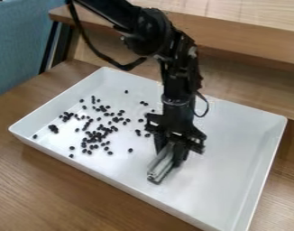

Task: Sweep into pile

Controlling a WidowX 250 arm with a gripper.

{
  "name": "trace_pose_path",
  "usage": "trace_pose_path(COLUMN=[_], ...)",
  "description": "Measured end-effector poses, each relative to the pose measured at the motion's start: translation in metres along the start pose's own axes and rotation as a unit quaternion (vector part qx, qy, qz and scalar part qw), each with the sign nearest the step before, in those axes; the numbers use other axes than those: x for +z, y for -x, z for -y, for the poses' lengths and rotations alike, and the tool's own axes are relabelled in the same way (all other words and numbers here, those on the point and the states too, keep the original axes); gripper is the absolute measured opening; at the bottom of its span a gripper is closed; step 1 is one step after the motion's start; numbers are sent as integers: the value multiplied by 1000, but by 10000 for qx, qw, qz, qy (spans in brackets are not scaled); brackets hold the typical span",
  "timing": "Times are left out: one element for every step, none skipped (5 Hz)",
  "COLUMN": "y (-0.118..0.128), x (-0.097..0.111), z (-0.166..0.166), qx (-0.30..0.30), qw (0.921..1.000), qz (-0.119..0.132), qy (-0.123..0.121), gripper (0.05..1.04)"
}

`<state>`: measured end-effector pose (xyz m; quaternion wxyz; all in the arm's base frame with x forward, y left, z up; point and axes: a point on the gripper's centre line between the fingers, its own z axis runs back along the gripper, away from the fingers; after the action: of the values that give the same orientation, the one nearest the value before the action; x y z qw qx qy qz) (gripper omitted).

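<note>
because sweeping calls for a broad edge, the black two-finger pincer seems to grip a long grey ridged block, slanted down into the white rectangular tray (whose raised rim should catch strays). small black bean-like pieces lie scattered at the view's left, the tray resting on the brown wooden counter. the block's upper end is hidden; whether its lower end touches down, i cannot tell.
</note>
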<state>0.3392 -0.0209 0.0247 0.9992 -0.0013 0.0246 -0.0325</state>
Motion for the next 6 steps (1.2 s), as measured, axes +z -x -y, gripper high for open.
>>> trace_pose_path(y=[14, 21, 13, 4, 0, -8], x=[-2, -3, -4, -4, -4, -6], z=[-26, -52, -80, -103, -114, -129], qx=[-127, -269, -749, -1378, -2140, -2267], qw=[9998, 9995, 9969, 9901, 9765, 9735], qz=[-129, -109, 80, 235, 269, 267], qy=[12, 152, 209, 141, -4, -166], gripper=[399, 399, 399, 399, 398, 398])
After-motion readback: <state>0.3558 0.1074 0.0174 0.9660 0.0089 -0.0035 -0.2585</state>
